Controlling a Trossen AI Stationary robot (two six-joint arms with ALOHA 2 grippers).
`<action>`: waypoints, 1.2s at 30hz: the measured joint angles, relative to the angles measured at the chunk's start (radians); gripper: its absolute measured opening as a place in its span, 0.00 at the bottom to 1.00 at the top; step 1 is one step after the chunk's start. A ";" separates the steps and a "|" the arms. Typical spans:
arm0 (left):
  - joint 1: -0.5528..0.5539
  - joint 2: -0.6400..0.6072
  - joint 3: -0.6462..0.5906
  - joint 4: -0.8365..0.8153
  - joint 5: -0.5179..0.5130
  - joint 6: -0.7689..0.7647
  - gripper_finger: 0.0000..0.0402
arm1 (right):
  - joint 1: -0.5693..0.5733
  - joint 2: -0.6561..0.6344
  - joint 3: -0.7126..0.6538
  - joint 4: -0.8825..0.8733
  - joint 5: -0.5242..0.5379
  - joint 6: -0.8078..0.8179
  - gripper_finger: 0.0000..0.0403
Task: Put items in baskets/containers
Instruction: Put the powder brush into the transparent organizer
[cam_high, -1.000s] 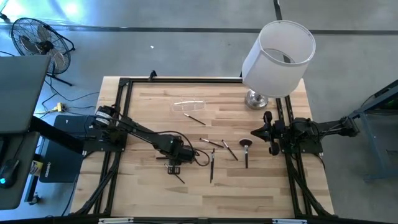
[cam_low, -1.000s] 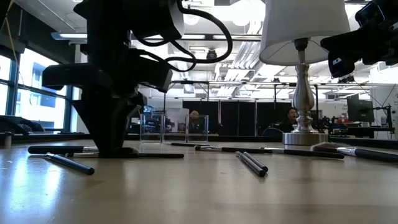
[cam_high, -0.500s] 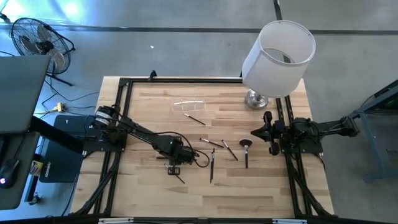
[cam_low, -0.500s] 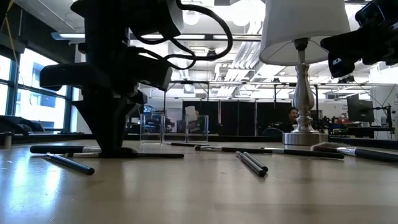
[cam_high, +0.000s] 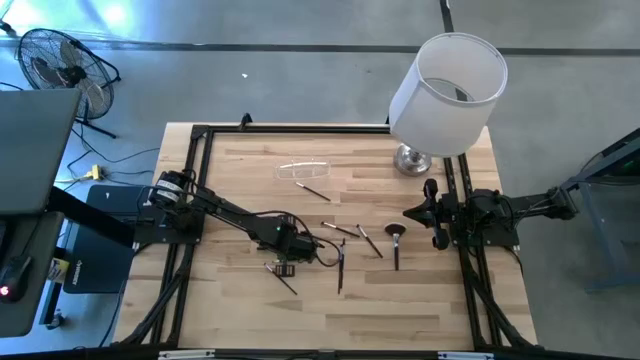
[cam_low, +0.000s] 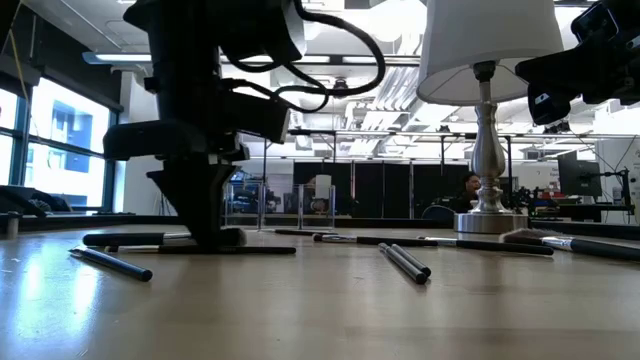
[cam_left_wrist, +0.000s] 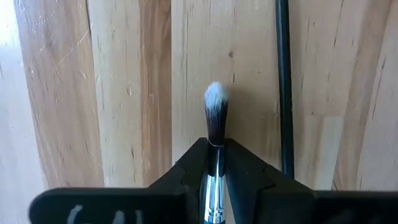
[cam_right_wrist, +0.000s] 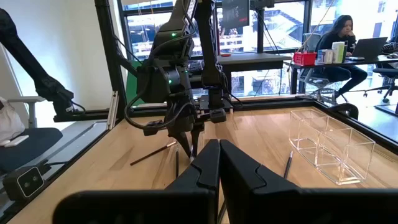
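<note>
One makeup brush (cam_left_wrist: 215, 140) pinched in left pincer (cam_left_wrist: 214, 180), low over bench (cam_high: 420, 300) middle. Light, stiff, slick handle; grip at ferrule, not soft white tip. Clear holder (cam_high: 303, 170) well apart. Right pincer (cam_right_wrist: 219, 163) closed empty, parked bench's right edge.

Scattered slim brushes (cam_high: 340, 268), clear holder (cam_high: 303, 169)

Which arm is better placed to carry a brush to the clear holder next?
The left. Its gripper is already closed on a white-tipped brush at mid-table, while the right gripper waits shut at the table's right edge, holding nothing.
</note>
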 joint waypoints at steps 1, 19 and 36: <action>0.000 0.000 0.010 0.001 -0.009 0.000 0.10 | 0.000 0.000 0.000 0.000 0.000 0.000 0.01; 0.009 -0.004 0.339 -0.016 -0.254 -0.001 0.10 | 0.000 0.000 0.000 0.000 0.000 0.000 0.01; 0.191 -0.006 0.384 0.247 -0.195 0.044 0.04 | 0.000 0.000 0.000 0.000 0.000 0.000 0.01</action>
